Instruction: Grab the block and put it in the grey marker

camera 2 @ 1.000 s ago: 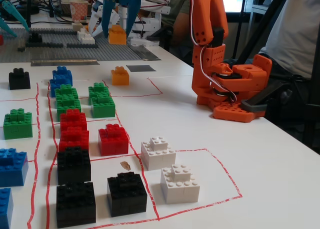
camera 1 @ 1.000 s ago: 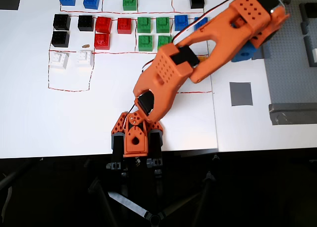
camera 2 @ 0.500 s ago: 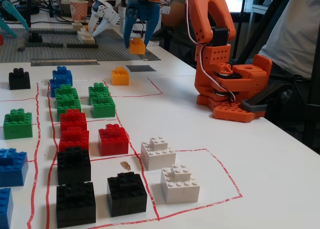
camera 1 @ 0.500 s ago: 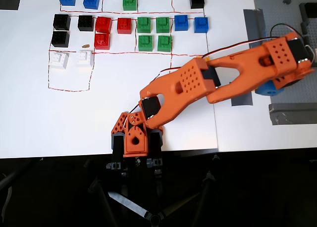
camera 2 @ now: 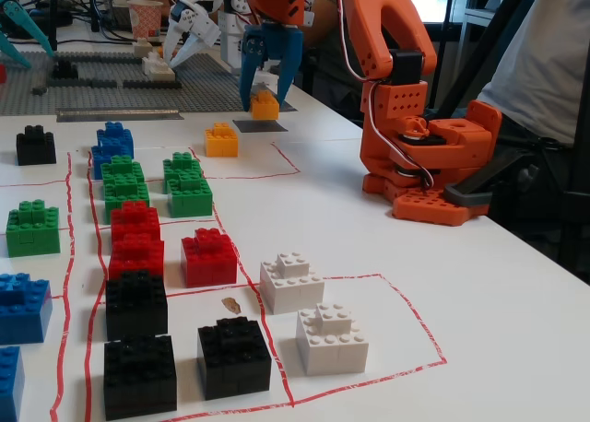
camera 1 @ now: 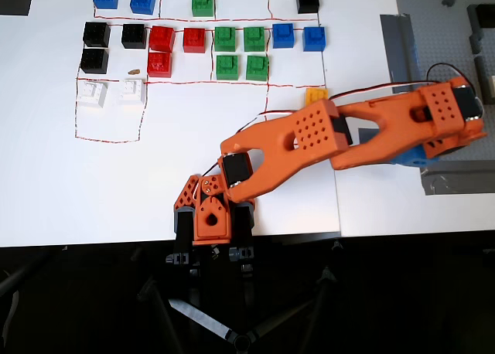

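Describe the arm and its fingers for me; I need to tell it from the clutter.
The arm is orange printed plastic with black servo blocks, perforated hole panels and thin red, white and black cables. The base is orange with a studded foot. The gripper has blue fingers.

orange-yellow block (camera 2: pixel 265 105), dark-grey marker (camera 2: pixel 259 125), orange arm (camera 1: pixel 309 141)

Arm (camera 1: pixel 309 137) appearance, as we see it.
Orange printed links with perforated faces, black servos, thin red-black cables, blue gripper fingers.
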Robot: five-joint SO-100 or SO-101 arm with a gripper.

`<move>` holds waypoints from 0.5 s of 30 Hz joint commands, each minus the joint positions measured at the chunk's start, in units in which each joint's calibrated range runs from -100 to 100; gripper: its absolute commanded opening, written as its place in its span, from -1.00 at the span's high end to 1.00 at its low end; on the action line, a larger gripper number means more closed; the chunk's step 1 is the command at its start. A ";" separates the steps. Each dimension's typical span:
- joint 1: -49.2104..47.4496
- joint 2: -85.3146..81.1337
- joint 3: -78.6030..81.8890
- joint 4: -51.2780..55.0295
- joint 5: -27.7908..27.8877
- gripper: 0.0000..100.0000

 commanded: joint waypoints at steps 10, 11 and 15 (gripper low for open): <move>-0.64 -1.23 -5.67 1.26 -1.03 0.49; -0.56 -1.23 -5.58 1.26 -0.98 0.41; -0.39 -1.14 -5.40 1.51 -1.12 0.18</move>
